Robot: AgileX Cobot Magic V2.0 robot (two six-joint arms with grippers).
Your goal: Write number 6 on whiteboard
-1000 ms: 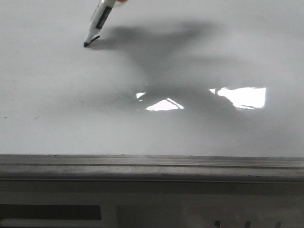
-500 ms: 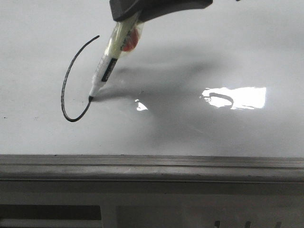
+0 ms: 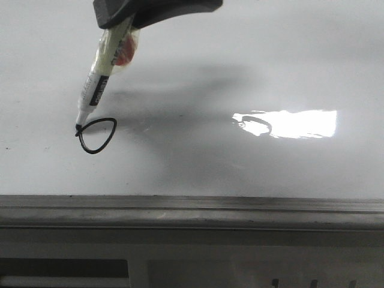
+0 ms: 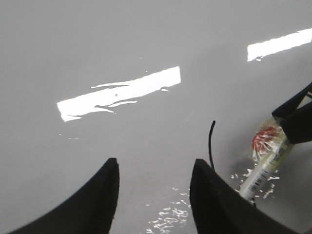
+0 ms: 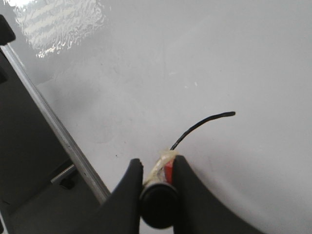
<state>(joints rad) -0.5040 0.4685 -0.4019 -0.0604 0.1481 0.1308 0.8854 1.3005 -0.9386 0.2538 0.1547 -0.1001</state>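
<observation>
The whiteboard fills the front view. My right gripper comes in from the top and is shut on a marker pen that leans down to the left. Its tip touches the board at the left end of a small closed black loop, the bottom of the number 6. The stem is hidden behind the pen. In the right wrist view the right gripper clamps the pen's taped body, and a stroke of the 6 shows beyond. My left gripper is open and empty over the board, beside the pen.
A grey metal edge strip runs along the board's near side, with a darker frame below it. It also shows in the right wrist view. Bright light reflections lie on the glossy board to the right.
The pen tip has drawn from the top of the stem down round the curve, then left, closing the loop. My right gripper moved down and then left with it.
</observation>
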